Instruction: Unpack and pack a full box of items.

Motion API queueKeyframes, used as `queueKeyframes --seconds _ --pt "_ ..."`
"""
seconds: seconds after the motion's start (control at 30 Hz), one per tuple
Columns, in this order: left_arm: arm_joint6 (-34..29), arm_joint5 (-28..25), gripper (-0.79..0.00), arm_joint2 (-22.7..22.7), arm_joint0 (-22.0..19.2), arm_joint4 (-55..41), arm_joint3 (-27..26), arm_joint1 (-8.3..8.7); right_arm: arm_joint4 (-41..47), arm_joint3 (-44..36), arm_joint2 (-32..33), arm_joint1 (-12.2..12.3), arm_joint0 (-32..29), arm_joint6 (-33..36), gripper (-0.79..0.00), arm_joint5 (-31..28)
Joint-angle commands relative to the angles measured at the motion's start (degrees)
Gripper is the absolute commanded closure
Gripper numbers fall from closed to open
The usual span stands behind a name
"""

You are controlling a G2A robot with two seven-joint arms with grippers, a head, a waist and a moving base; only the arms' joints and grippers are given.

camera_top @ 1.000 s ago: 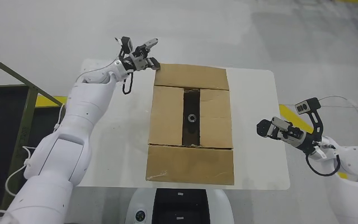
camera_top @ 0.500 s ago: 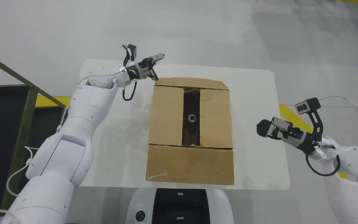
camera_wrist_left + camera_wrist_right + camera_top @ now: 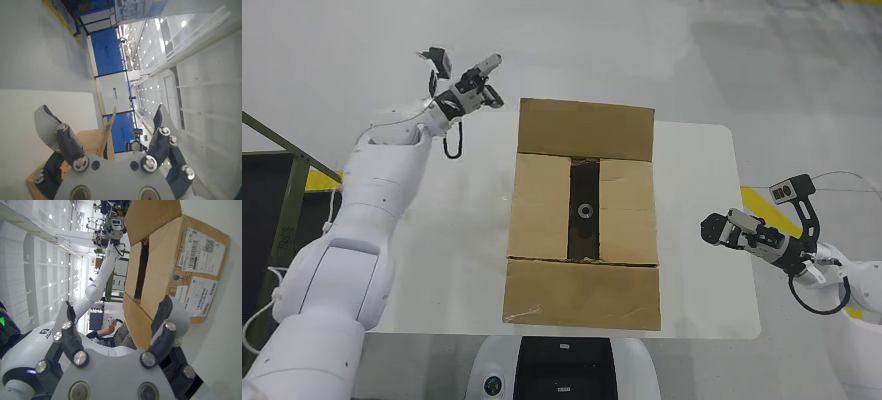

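Note:
A brown cardboard box (image 3: 542, 210) stands in the middle of the white table (image 3: 697, 290). Its far flap (image 3: 585, 128) and near flap (image 3: 582, 293) are folded outward. The two inner flaps leave a dark slot (image 3: 584, 235) with a round item (image 3: 585, 211) showing inside. My left gripper (image 3: 482, 85) (image 3: 102, 113) hangs open and empty off the table's far left corner, beside the far flap (image 3: 108, 125). My right gripper (image 3: 712, 228) (image 3: 117, 308) is open and empty to the right of the box (image 3: 160, 275), apart from it.
A dark metal rack (image 3: 262, 220) stands left of the table, with yellow floor tape (image 3: 327, 180) beside it. Bare table strips lie on both sides of the box. Printed labels (image 3: 200, 255) cover the box's right side.
My left gripper let go of the far flap's left corner and drew back up and to the left. The far flap now lies further outward. The right arm kept still.

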Motion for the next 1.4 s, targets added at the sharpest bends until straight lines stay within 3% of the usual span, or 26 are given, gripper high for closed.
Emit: queueKeyframes --seconds 0.0,0.13,0.23,0.53,0.73,0.9,1.2,1.37 --pt "-1.5 -0.6 -0.785 -2.1 0.3 -0.5 -1.7 1.07 0.0 0.0 0.0 0.0 0.0 0.0 -0.785 0.0" --pt "-6.1 -0.3 -0.785 -5.5 2.5 -2.1 -5.6 2.89 0.0 0.0 0.0 0.0 0.0 0.0 -0.785 0.0" --pt "-12.2 2.6 -0.785 -8.7 5.7 -5.9 -9.1 4.28 0.0 0.0 0.0 0.0 0.0 0.0 -0.785 0.0" --pt "-25.1 3.3 -0.785 -17.6 14.4 -6.2 -18.6 8.71 0.0 0.0 0.0 0.0 0.0 0.0 -0.785 0.0" --pt "-28.0 6.3 -0.785 -22.9 20.5 -2.6 -28.9 11.65 0.0 0.0 0.0 0.0 0.0 0.0 -0.785 0.0" --pt "-30.3 8.5 -0.785 -26.9 24.0 -3.2 -34.1 13.66 0.0 0.0 0.0 0.0 0.0 0.0 -0.785 0.0" --pt "-33.0 11.3 -0.785 -32.5 26.2 -3.7 -37.3 16.74 0.0 0.0 0.0 0.0 0.0 0.0 -0.785 0.0" --pt "-33.5 11.7 -0.785 -32.8 26.5 -4.4 -37.7 17.18 0.0 0.0 0.0 0.0 0.0 0.0 -0.785 0.0"
